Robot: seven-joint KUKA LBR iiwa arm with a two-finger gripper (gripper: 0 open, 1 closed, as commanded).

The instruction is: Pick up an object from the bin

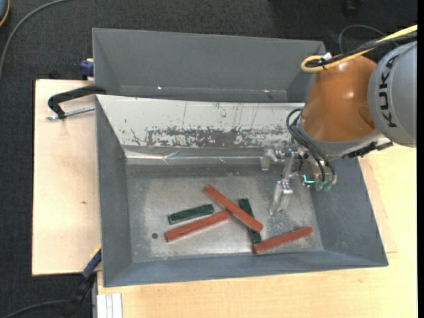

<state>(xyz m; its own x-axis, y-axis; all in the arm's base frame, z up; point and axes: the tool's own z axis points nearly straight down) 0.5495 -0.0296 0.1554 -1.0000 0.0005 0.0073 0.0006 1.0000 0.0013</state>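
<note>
Progress is slight: the gripper (283,194) hangs low at the right of the bin (111,197), and I cannot tell whether it is open or closed. The nearest red stick (283,239) lies flat just in front, so grasping and lifting remain.

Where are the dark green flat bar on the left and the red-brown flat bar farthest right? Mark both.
Dark green flat bar (191,212): camera view, middle of its top face.
Red-brown flat bar (283,239): camera view, middle of its length.
</note>
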